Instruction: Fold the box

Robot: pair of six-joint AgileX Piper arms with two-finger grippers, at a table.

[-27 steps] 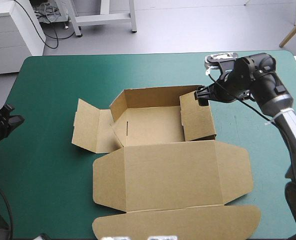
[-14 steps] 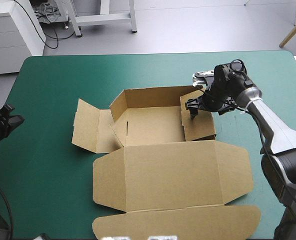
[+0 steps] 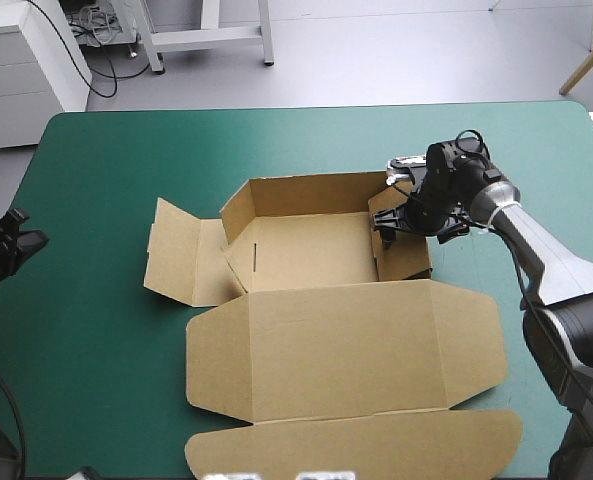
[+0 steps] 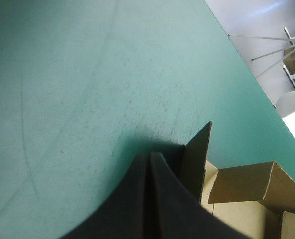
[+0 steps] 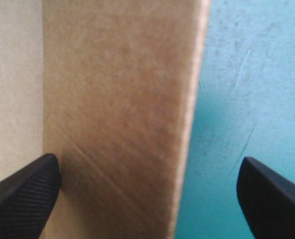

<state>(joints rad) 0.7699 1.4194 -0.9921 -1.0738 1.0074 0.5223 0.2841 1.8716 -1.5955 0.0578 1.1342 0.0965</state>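
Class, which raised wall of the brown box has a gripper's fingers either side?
The right-hand wall of the brown board box: the right gripper, open, straddles it; the others stand free.

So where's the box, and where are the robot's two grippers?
box (image 3: 346, 345), high view, on its wide flat lid panel.
right gripper (image 3: 390, 228), high view, midway between its open fingers, astride a raised side wall of the box.
left gripper (image 4: 149, 160), left wrist view, where its shut fingertips meet.

Bright, even light from above, faint soft shadows beside the box (image 3: 346, 340) walls on the worktop (image 3: 96, 350), a darker shadow pooled just ahead of the left gripper (image 4: 149, 155).
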